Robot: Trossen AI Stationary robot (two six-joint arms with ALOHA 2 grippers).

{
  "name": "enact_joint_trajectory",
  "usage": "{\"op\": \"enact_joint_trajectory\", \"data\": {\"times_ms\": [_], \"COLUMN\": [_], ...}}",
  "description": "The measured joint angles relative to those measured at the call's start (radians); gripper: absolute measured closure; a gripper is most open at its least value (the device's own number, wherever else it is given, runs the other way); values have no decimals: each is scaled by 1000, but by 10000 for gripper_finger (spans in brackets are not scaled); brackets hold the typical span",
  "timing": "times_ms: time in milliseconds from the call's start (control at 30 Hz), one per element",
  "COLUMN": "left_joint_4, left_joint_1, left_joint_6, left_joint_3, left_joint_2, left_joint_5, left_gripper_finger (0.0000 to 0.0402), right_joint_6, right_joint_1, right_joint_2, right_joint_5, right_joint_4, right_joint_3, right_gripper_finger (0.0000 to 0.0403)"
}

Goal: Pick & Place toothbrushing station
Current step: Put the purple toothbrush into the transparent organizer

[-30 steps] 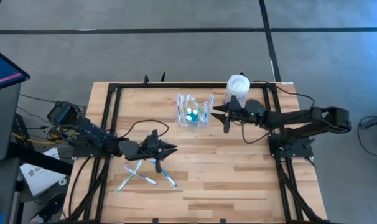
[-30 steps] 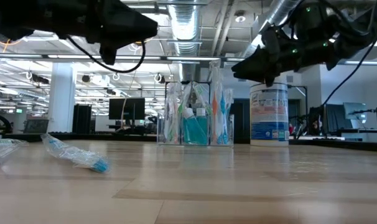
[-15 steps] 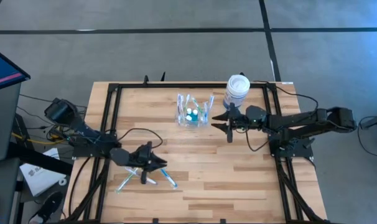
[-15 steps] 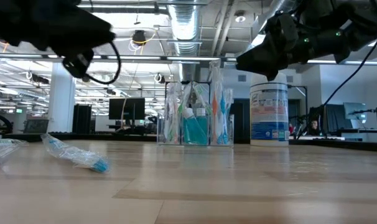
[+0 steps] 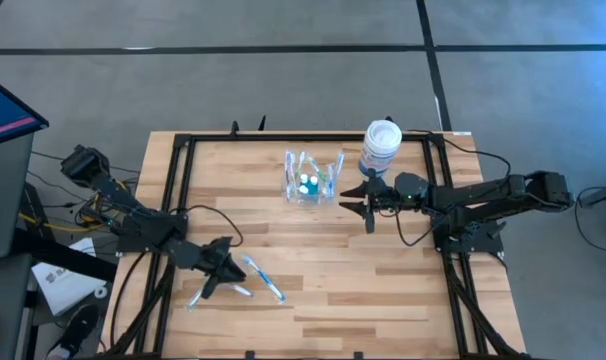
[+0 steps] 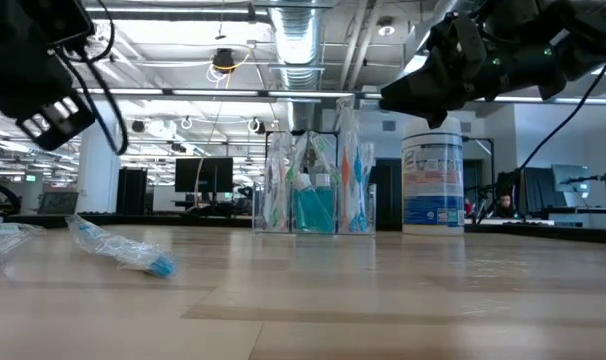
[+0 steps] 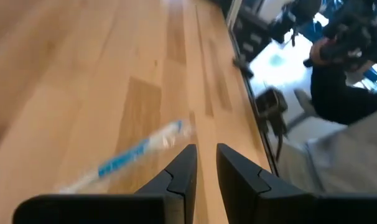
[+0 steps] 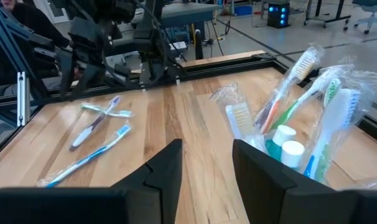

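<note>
High view: right gripper (image 5: 355, 198) is sitting right of frame centre, fingers spread with nothing between them, pointing toward frame left. Just up-left of it the toothbrushing station (image 5: 312, 178) is standing upright on the wooden table (image 5: 383, 280), apart from the fingertips, near the table's top edge. It is showing as a clear box stuffed with wrapped toothbrushes and white-capped tubes. White jar (image 5: 380, 146) is standing just above the right gripper, to the right of the station. Low view is putting the right gripper (image 6: 391, 99) in the upper right, hanging above the table, with the station (image 6: 318, 187) at centre and the jar (image 6: 432, 184) beside it on the right. Right wrist view is showing both fingers apart, the station (image 8: 303, 124) at frame right, and loose toothbrushes (image 8: 95, 140) lying flat at frame left. Left gripper (image 5: 226, 262) is sitting lower left in the high view, over those loose toothbrushes (image 5: 245, 283). Left wrist view is showing its fingers (image 7: 183, 169) nearly together with only a narrow gap, gripping nothing, and one wrapped toothbrush (image 7: 132, 154) lying on the wood just to the left of them.
</note>
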Motion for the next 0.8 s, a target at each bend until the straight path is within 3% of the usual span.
{"op": "enact_joint_trajectory", "data": {"times_ms": [200,500,800], "left_joint_4": [-54,-216,-248], "left_joint_1": [0,20,89], "left_joint_6": [-49,-185,-195], "left_joint_3": [0,0,0], "left_joint_2": [-3,-7,-7], "left_joint_5": [135,239,377], "left_gripper_finger": [347,367,370], "right_joint_6": [3,3,3], "right_joint_1": [0,0,0], "right_joint_2": [1,1,1], "right_joint_5": [0,0,0], "right_joint_4": [0,0,0], "right_joint_3": [0,0,0], "right_gripper_finger": [269,275,276]}}
